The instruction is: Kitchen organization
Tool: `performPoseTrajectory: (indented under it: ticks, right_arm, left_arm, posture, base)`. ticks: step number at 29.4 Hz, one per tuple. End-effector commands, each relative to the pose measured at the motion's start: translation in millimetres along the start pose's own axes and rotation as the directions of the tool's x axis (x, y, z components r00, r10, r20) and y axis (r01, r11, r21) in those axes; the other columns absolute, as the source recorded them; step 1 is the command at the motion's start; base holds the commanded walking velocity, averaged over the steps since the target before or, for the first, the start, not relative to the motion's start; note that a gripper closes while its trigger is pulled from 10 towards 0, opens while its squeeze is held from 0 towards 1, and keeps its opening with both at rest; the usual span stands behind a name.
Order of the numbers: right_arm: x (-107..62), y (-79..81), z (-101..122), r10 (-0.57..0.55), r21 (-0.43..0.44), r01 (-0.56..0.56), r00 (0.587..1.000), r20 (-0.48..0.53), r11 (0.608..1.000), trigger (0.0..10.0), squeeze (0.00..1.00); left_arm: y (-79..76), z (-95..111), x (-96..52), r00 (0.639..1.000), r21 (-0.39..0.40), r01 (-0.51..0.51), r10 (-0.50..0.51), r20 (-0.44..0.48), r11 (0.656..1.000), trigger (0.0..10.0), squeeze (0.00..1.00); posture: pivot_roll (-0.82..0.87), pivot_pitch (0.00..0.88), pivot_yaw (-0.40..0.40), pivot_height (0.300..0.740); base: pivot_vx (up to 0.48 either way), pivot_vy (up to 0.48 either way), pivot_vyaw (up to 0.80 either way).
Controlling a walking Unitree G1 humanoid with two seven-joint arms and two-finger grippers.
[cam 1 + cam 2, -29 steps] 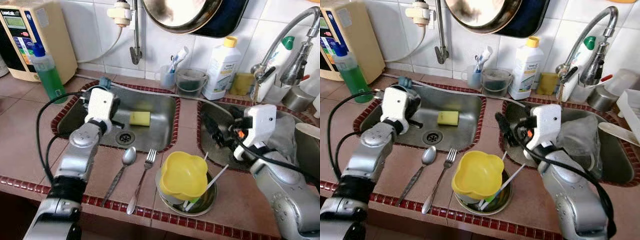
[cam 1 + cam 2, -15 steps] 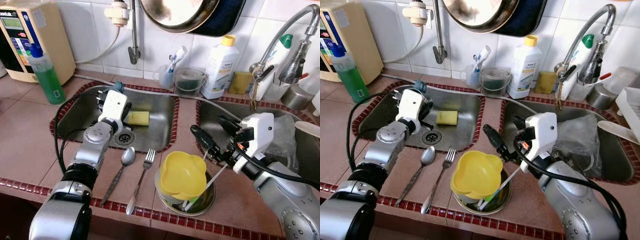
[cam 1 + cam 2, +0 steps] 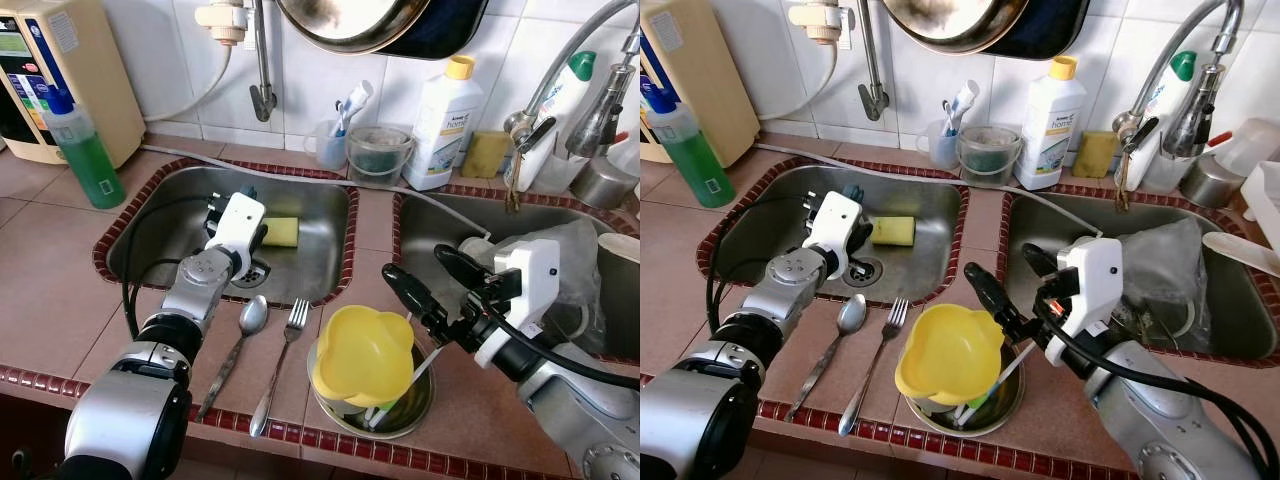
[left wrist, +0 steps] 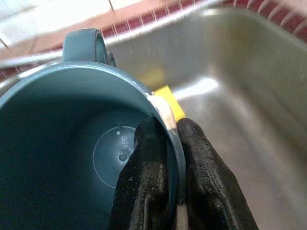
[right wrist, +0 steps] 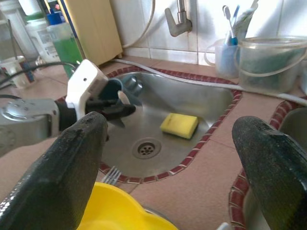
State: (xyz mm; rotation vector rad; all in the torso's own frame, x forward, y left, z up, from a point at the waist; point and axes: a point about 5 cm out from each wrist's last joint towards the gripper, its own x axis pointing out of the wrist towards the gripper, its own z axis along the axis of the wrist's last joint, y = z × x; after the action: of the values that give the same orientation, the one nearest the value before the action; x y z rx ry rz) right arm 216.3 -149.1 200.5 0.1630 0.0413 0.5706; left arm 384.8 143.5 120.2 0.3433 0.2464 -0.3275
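Note:
A teal mug (image 4: 86,143) hangs low in the left sink (image 3: 150,240), and my left gripper (image 4: 168,127) is shut on its rim, one finger inside and one outside. A yellow sponge (image 3: 282,231) lies on the sink floor just beyond it. My right gripper (image 3: 418,268) is open over the counter strip between the two sinks, nothing between its fingers. Just in front of it a yellow bowl (image 3: 362,352) sits tilted in a steel bowl (image 3: 412,405) with white sticks. A spoon (image 3: 245,325) and a fork (image 3: 290,330) lie on the counter.
A green soap bottle (image 3: 85,160) and a beige appliance (image 3: 70,60) stand at the back left. A toothbrush cup (image 3: 333,145), a plastic tub (image 3: 378,155) and a white bottle (image 3: 440,125) line the wall. A tap (image 3: 590,60) overhangs the right sink, which holds a plastic bag (image 3: 575,245).
My left gripper has lowered the mug in the left sink, slightly toward the sponge. My right gripper has moved from above the right sink toward the yellow bowl. The camera shifted slightly.

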Motion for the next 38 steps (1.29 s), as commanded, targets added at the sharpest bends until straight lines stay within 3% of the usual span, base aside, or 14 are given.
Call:
performPoseTrajectory:
  ticks: [1, 10, 11, 12, 13, 14, 38]
  right_arm:
    - [-3.3, 2.9, 3.2, 0.003, 0.003, -0.003, 1.000, 0.006, 1.000, 10.0, 0.00]
    - [-3.9, 3.5, 6.1, -0.005, 0.007, 0.005, 1.000, 0.012, 1.000, 10.0, 0.00]
    - [-3.6, 2.9, 6.5, -0.007, 0.007, 0.007, 1.000, 0.014, 1.000, 10.0, 0.00]
    - [-3.2, 2.8, 6.8, -0.008, 0.008, 0.007, 1.000, 0.015, 1.000, 10.0, 0.00]
    - [-3.1, 2.8, 6.9, -0.007, 0.008, 0.007, 1.000, 0.016, 1.000, 10.0, 0.00]
    - [-2.8, 2.8, 7.0, -0.007, 0.009, 0.007, 1.000, 0.016, 1.000, 10.0, 0.00]
    - [7.7, 0.0, 12.1, 0.005, 0.004, -0.006, 0.998, 0.066, 1.000, 10.0, 0.00]
  left_arm:
    - [2.1, 11.9, 2.8, 1.000, 0.022, -0.007, 0.006, 0.019, 1.000, 10.0, 0.00]
    - [-1.6, 6.0, 3.5, 0.999, 0.042, 0.031, -0.030, -0.028, 0.999, 10.0, 0.00]
    - [-2.1, 5.1, 3.4, 0.999, 0.040, 0.038, -0.036, -0.034, 0.999, 10.0, 0.13]
    - [-2.2, 4.9, 3.4, 0.999, 0.040, 0.041, -0.040, -0.037, 0.998, 10.0, 0.65]
    - [-2.1, 4.9, 3.5, 0.999, 0.040, 0.041, -0.039, -0.037, 0.998, 10.0, 0.65]
    - [-2.0, 4.7, 3.4, 0.998, 0.034, 0.041, -0.040, -0.038, 0.999, 10.0, 1.00]
    - [14.5, 14.2, 0.5, 1.000, -0.002, 0.025, -0.025, 0.007, 1.000, 10.0, 1.00]
  posture:
    - [-0.13, 0.081, 0.033, 0.731]
    - [-0.13, 0.089, 0.036, 0.731]
    - [-0.13, 0.088, 0.037, 0.731]
    - [-0.13, 0.088, 0.036, 0.731]
    - [-0.13, 0.088, 0.036, 0.731]
    - [-0.13, 0.086, 0.037, 0.731]
    - [-0.09, 0.070, 0.024, 0.731]
  base:
    - [0.000, 0.000, 0.00]
    - [0.000, 0.000, 0.00]
    - [0.000, 0.000, 0.00]
    - [0.000, 0.000, 0.00]
    - [0.000, 0.000, 0.00]
    - [0.000, 0.000, 0.00]
    - [0.000, 0.000, 0.00]
